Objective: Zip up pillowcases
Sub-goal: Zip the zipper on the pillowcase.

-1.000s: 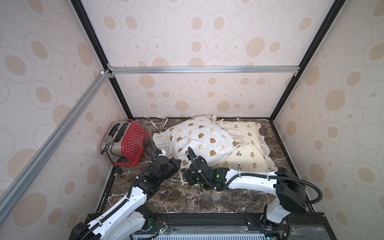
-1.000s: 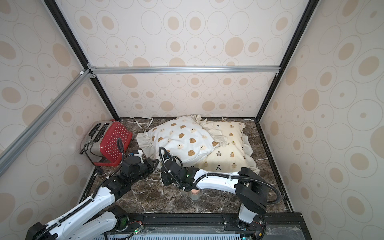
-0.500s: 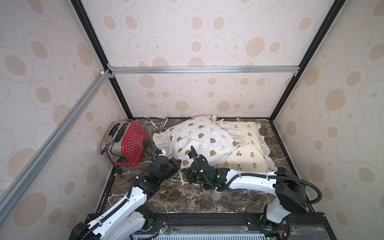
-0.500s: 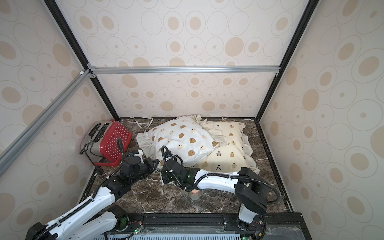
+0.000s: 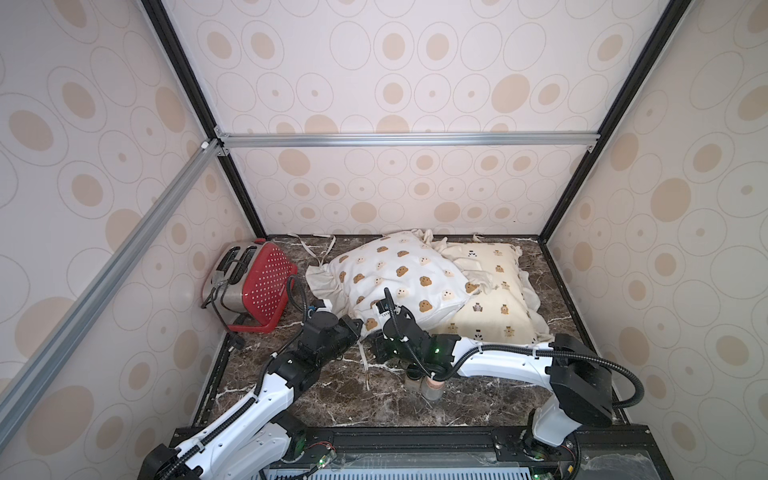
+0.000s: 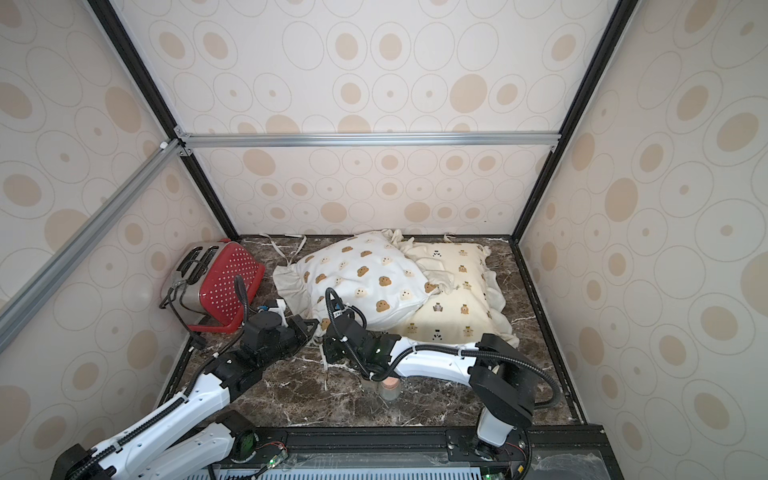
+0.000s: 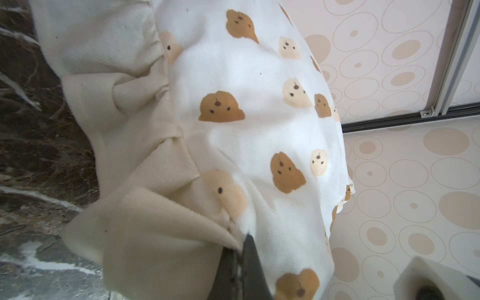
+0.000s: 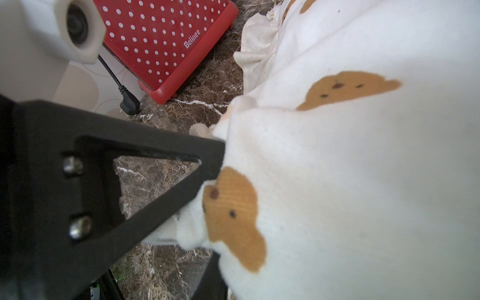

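The right gripper (image 8: pixel 210 215) straddles an edge of the white bear-face pillow (image 8: pixel 350 181); a red dotted toaster (image 8: pixel 161 39) stands beyond it.

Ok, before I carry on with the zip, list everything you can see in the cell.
white bear-face pillow: one, white with brown and cream bear faces, mid-table, overlapping the other pillow
cream-yellow pillow: one, cream-yellow with small bears and pandas, beside and partly under the white one
toaster: one, red with white dots, tilted, by the wall on the robot's left
plug: one, black, on the marble near the toaster
small jars: two, one pink-topped, under the right arm
marble tabletop: one, dark brown, white-veined
left gripper: shut on the white pillow's cream ruffle
right gripper: jaws around the white pillow's near edge, grip unclear
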